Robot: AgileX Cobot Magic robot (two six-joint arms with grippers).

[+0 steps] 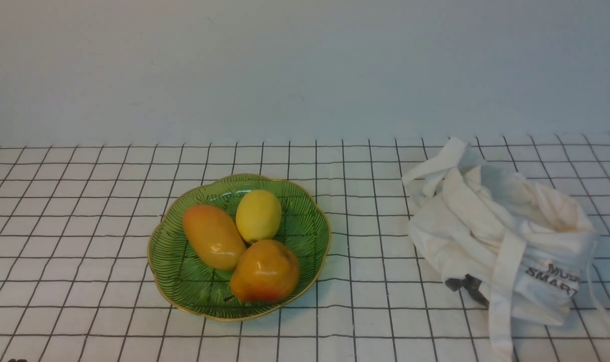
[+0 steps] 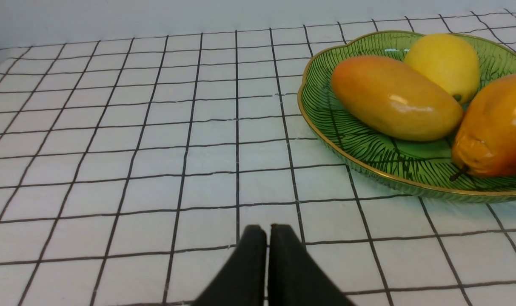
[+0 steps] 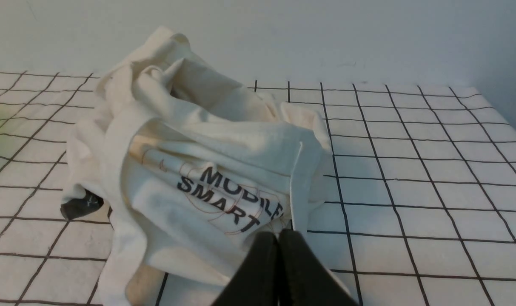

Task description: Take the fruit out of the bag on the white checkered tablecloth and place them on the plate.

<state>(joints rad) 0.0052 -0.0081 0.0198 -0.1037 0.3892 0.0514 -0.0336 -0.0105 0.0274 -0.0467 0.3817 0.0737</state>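
The elongated orange-yellow fruit [image 1: 213, 236] [image 2: 394, 98] lies on the green plate [image 1: 184, 279] [image 2: 355, 144], beside a yellow lemon [image 1: 258, 215] [image 2: 447, 63] and a rounder orange pear-shaped fruit [image 1: 265, 271] [image 2: 496, 127]. The white bag [image 1: 506, 236] [image 3: 198, 170] lies crumpled on the white checkered tablecloth [image 1: 83, 201] at the right. Neither arm shows in the front view. My left gripper [image 2: 267, 231] is shut and empty, over bare cloth, apart from the plate. Shut and empty too, my right gripper [image 3: 278, 236] sits close in front of the bag's printed side.
A long flat strap [image 1: 501, 311] of the bag trails toward the front edge. A small dark patch [image 1: 463, 284] shows under the bag's left side. A plain pale wall rises behind the table.
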